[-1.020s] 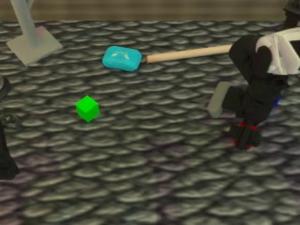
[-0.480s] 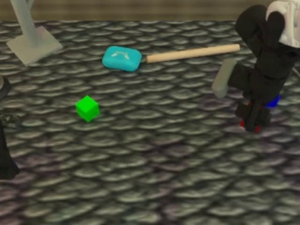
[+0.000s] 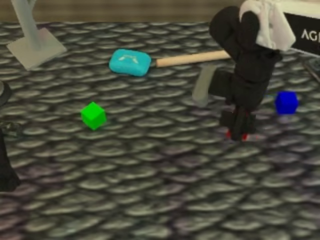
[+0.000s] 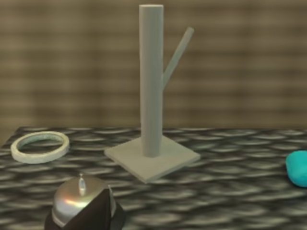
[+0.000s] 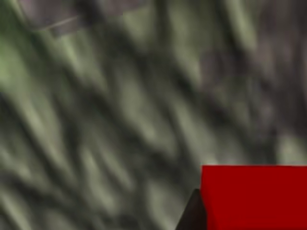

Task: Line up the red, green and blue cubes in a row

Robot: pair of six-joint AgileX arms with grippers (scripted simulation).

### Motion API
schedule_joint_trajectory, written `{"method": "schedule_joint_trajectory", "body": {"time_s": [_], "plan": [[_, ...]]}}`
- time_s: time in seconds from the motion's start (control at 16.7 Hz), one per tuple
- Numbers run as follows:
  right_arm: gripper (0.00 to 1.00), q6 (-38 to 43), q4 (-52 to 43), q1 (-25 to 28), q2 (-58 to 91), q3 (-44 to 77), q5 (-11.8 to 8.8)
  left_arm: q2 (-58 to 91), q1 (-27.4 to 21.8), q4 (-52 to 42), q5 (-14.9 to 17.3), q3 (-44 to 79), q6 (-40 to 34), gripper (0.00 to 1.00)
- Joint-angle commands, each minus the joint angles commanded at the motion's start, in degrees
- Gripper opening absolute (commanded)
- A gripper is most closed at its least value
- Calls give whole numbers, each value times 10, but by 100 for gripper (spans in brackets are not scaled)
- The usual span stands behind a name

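Observation:
The green cube (image 3: 93, 115) sits on the table at the left of the top view. Far to the right lies the blue cube (image 3: 286, 102), on its own. My right gripper (image 3: 238, 131) hangs between them, just left of the blue cube, shut on the red cube (image 3: 244, 136). From above only small red edges of that cube show beside the dark fingers. In the right wrist view the red cube (image 5: 254, 196) fills one corner above the blurred table, with a dark finger (image 5: 192, 218) against it. My left arm (image 3: 5, 170) stays parked at the left edge.
A turquoise block (image 3: 130, 62) and a wooden stick lie at the back, the stick running under the right arm. A grey stand (image 3: 35, 45) is at the back left. Close to the left arm are a bell (image 4: 76, 206) and a pale ring (image 4: 39, 146).
My right arm has carried the red cube towards the back and then to the left. The blue cube, hidden under the arm before, now shows clear of it. The green cube has not moved.

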Motion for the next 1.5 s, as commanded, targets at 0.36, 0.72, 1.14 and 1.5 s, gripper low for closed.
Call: {"method": "schedule_joint_trajectory", "body": {"time_s": [0.36,0.72,1.14,1.5], "plan": [[0,37,-103,164,125,250,0,0,0,0,0,0,0,100],[0,61,-154,256,184,360,2,0,0,0,0,0,0,100],[0,63,-110,254,182,318,2,0,0,0,0,0,0,100],[0,63,-2,257,191,215,2,0,0,0,0,0,0,100]]}}
